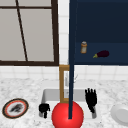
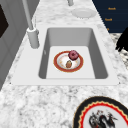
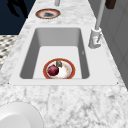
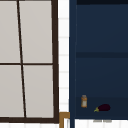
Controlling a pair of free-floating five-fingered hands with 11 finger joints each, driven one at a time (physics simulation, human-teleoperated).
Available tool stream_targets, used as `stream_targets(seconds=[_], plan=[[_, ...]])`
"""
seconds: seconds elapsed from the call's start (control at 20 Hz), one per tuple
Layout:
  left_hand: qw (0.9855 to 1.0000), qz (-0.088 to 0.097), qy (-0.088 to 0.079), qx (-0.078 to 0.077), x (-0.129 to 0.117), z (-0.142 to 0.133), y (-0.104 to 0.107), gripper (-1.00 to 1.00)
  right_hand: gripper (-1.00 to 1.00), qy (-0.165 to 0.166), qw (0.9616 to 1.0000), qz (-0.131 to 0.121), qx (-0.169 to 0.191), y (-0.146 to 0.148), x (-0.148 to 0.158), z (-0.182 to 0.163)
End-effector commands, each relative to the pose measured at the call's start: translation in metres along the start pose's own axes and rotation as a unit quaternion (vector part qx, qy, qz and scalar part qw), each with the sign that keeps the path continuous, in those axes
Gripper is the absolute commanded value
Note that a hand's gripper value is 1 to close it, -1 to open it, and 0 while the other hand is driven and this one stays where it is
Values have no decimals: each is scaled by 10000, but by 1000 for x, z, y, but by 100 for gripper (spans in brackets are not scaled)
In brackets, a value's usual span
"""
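Hovering short of the sink [image 1: 47, 93], the left hand [image 1: 44, 108] has its fingers clenched on nothing, while the right hand [image 1: 91, 99] hangs with fingers released. Ahead in the sink sits the red-rimmed plate [image 2: 58, 65] (holding a dark red fruit [image 2: 73, 54]), so any reach should go forward over the counter's edge, then down slowly.

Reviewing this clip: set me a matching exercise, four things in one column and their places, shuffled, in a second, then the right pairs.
Things:
1. eggplant
2. red-rimmed plate
3. plain white plate
4. rooster plate

Places:
A. counter left of the sink, front view
B. inside the sink basin
C. open dark blue cabinet shelf, beside a small jar
D. counter right of the sink, front view

Pairs: 1-C, 2-B, 3-D, 4-A
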Motion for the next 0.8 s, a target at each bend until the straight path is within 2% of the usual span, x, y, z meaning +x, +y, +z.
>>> stream_targets(seconds=[0.0,0.25,0.75], plan=[[10000,0,0,0,0,0,0,0,-100,-215,9998,-27,-34,-23,-9,20],[10000,0,0,0,0,0,0,0,-100,-152,9998,-139,-23,-55,-24,44],[10000,0,0,0,0,0,0,0,-100,-238,9996,-164,-41,-118,-47,84]])
